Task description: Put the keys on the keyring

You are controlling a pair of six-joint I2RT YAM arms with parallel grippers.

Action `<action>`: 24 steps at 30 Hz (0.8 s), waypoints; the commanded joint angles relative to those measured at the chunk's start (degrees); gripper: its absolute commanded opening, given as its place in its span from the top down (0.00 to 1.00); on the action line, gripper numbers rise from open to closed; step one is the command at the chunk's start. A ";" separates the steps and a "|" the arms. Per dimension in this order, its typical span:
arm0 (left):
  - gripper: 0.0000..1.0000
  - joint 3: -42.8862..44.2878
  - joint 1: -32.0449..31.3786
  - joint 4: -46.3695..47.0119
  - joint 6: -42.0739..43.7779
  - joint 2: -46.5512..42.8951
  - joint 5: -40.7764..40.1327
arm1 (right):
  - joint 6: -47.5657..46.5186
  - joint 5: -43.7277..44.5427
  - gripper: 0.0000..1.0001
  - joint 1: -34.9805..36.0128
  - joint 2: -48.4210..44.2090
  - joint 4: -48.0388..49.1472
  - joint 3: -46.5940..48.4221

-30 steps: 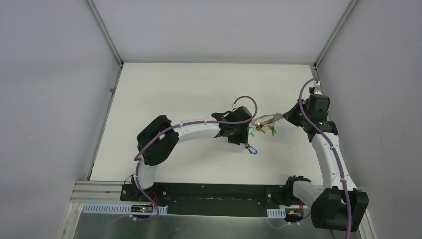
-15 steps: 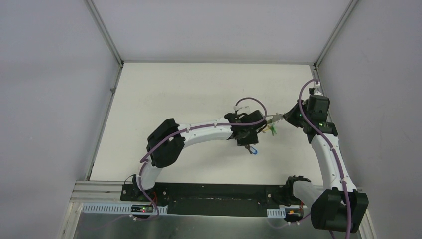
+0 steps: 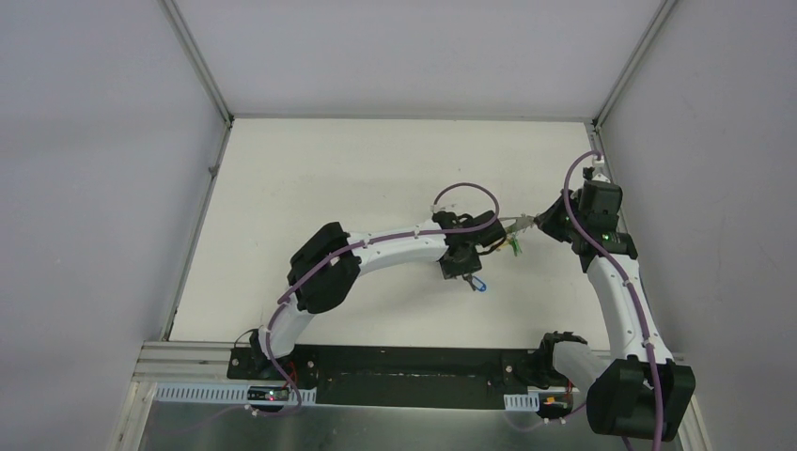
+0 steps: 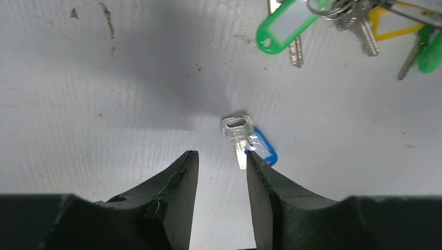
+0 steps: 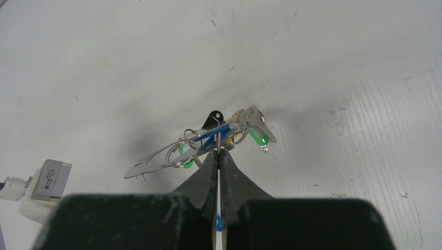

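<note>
Past the left wrist: left pincer [image 4: 219,155] spread by a narrow gap, hanging over the bench [image 4: 104,104] with nothing between the fingertips. Just beyond the right-hand tip, flat on the bench, a loose silver key [image 4: 237,136] with a blue tag [image 4: 263,150] — tip almost over the blade, contact not readable. Farther out and off to the right of that pincer, the other keys [image 4: 359,23] bunched at the top edge of the view, with a green tag [image 4: 284,25], a yellow tag [image 4: 398,28] and a second green tag [image 4: 430,53].

Past the right wrist: right pincer [image 5: 219,151] pressed together on the keyring [image 5: 229,131]. Thin wire loops fanning out to the left just beyond the tips, green-tagged keys [image 5: 259,136] hanging just beyond to the right, a shadow on the bench beneath.

From above, against a second ago: left arm [image 3: 376,249] swung farther toward the right arm [image 3: 620,282] — wrist now close beside the keyring, elbow shifted the same way. Blue-tagged key unmoved on the bench, right by the left pincer. Right pincer in the same place, same grip.
</note>
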 commanded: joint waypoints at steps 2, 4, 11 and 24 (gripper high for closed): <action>0.61 5.04 -0.37 -0.24 -0.31 1.47 0.57 | 0.54 -0.19 1.00 0.17 -1.50 2.98 0.12; 0.62 5.17 -0.52 -0.03 -0.80 1.72 1.08 | 0.52 -0.19 1.00 0.17 -1.63 3.00 0.01; 0.67 5.72 -1.01 0.83 -1.36 2.79 0.89 | 0.56 -0.02 1.00 0.17 -1.69 3.00 -0.05; 0.77 5.84 -0.99 2.77 -0.45 5.16 0.98 | 0.64 -0.11 1.00 0.17 -1.85 3.05 -0.09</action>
